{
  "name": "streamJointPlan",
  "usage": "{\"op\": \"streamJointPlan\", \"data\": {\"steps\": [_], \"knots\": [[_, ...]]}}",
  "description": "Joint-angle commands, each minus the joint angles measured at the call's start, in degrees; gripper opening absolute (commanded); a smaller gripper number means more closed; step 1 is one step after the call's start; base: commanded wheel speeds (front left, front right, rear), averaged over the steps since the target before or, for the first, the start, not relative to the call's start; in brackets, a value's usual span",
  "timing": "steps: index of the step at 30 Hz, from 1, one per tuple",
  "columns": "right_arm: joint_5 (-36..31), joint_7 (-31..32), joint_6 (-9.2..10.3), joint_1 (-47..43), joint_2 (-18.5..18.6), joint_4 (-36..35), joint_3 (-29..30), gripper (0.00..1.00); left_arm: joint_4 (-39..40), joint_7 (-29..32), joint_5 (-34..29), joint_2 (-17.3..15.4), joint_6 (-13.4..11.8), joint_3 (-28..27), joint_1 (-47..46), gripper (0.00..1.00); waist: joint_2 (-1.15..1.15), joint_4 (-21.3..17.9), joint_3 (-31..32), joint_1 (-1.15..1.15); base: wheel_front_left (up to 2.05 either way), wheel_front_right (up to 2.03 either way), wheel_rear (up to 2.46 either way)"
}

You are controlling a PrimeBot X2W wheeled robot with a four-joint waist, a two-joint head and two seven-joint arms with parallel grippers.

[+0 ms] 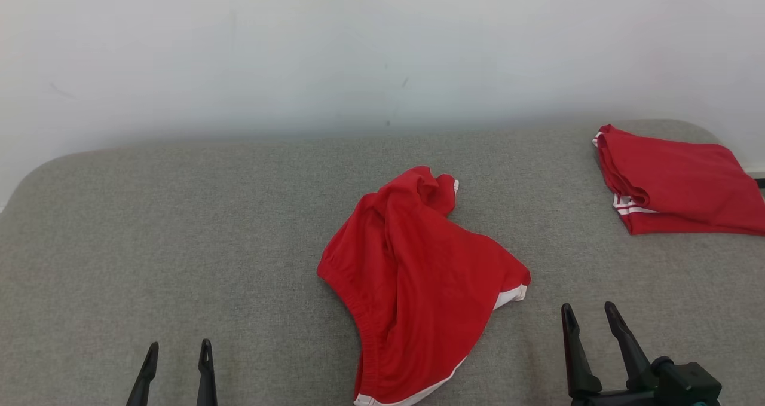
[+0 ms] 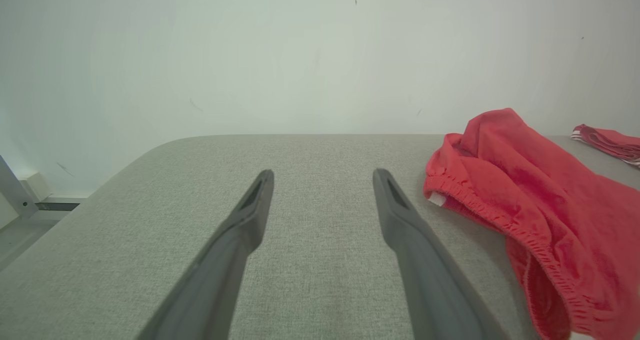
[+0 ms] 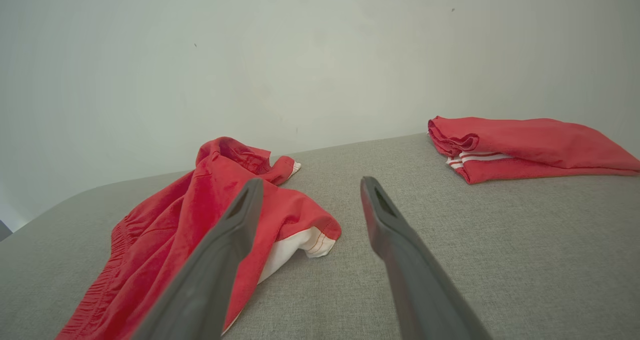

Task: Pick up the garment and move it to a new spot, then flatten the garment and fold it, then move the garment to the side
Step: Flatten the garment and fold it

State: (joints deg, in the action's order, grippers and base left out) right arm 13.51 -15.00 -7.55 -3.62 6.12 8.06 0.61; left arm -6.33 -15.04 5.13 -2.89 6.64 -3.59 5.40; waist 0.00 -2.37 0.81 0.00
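Observation:
A crumpled red garment (image 1: 418, 274) with white trim and an elastic waistband lies in the middle of the grey padded surface (image 1: 179, 226). It also appears at the right of the left wrist view as the garment (image 2: 540, 205), and at the left of the right wrist view as the garment (image 3: 200, 225). My left gripper (image 1: 178, 353) stands open at the lower left, well clear of the cloth, with nothing between its fingers. My right gripper (image 1: 588, 313) is open too, just right of the garment's white-edged corner (image 3: 305, 242) and not touching it.
A second red garment (image 1: 675, 182), folded, with white stripes, lies at the far right of the surface; the folded garment (image 3: 520, 147) is also ahead of my right gripper. A pale wall (image 1: 358, 47) stands behind the rounded back edge.

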Motion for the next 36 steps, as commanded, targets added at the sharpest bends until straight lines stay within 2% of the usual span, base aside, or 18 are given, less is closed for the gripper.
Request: {"op": "streamJointPlan", "data": {"steps": [1, 8, 12, 13, 15, 21, 30, 31, 32, 33, 34, 36], "knots": [[-0.4, -0.2, 0.16, -0.5, -0.4, 0.0, 0.0, 1.00, -0.1, -0.2, -0.4, 0.0, 0.3, -0.1, 0.6, 1.00, 0.00, 0.0, 0.0, 0.00, 0.00, 0.00, 0.00], [-0.4, -0.2, 0.16, 0.6, -0.6, 0.1, -0.1, 1.00, -1.2, -0.2, 0.3, -0.3, 0.7, 4.3, 0.0, 1.00, 0.00, -0.1, -0.2, 0.00, 0.00, 0.00, 0.00], [-0.2, -0.2, 0.16, 1.3, -0.6, 0.2, -0.6, 1.00, -3.9, -0.2, 1.6, -1.6, 0.8, 11.9, -1.0, 1.00, 0.00, -0.8, -0.8, 0.00, 0.00, 0.00, 0.00], [-0.2, -0.2, 0.16, 1.3, -0.6, 0.2, -0.6, 1.00, -3.9, -0.2, 1.6, -1.6, 0.8, 11.9, -1.0, 1.00, 0.00, -0.8, -0.8, 0.00, 0.00, 0.00, 0.00], [0.0, -0.2, 0.16, 1.5, -0.5, 0.4, -0.9, 1.00, -6.2, -0.2, 3.4, -2.5, 0.8, 17.8, -1.8, 1.00, 0.00, -1.7, -1.3, 0.00, 0.00, 0.00, 0.00], [0.2, -0.2, 0.16, 2.0, -0.6, 0.5, -1.0, 1.00, -12.7, -0.2, 6.9, -3.6, 0.8, 26.1, -4.3, 1.00, 0.00, -3.4, -2.1, 0.00, 0.00, 0.00, 0.00], [0.2, -0.2, 0.16, 2.6, -0.5, 0.5, -0.9, 1.00, -20.3, -0.2, 10.2, -3.4, 0.8, 29.1, -8.0, 1.00, 0.00, -5.7, -2.9, 0.00, 0.00, 0.00, 0.00], [0.2, -0.2, 0.16, 2.6, -0.4, 0.5, -1.0, 1.00, -21.1, -0.2, 10.7, -3.3, 0.8, 29.4, -8.4, 0.96, 0.00, -5.9, -2.9, 0.00, 0.00, 0.00, 0.00], [0.2, -0.2, 0.16, 2.6, -0.4, 0.5, -1.0, 1.00, -21.7, -0.2, 10.9, -3.3, 0.8, 29.8, -8.8, 0.67, 0.00, -6.0, -2.8, 0.00, 0.00, 0.00, 0.00], [0.2, -0.2, 0.16, 2.6, -0.4, 0.5, -0.9, 1.00, -22.3, -0.2, 11.2, -3.3, 0.8, 30.1, -9.2, 0.30, 0.00, -6.1, -2.8, 0.00, 0.00, 0.00, 0.00], [0.1, -0.2, 0.16, 2.5, -0.4, 0.5, -0.8, 1.00, -22.8, -0.2, 11.6, -3.3, 0.8, 30.5, -9.6, 0.00, 0.00, -6.2, -2.7, 0.00, 0.00, 0.00, 0.00], [0.1, -0.2, 0.16, 2.4, -0.3, 0.3, -0.6, 1.00, -22.8, -0.2, 12.2, -3.3, 0.8, 30.7, -10.3, 0.00, 0.00, -6.3, -2.7, 0.00, 0.00, 0.00, 0.00]]}}
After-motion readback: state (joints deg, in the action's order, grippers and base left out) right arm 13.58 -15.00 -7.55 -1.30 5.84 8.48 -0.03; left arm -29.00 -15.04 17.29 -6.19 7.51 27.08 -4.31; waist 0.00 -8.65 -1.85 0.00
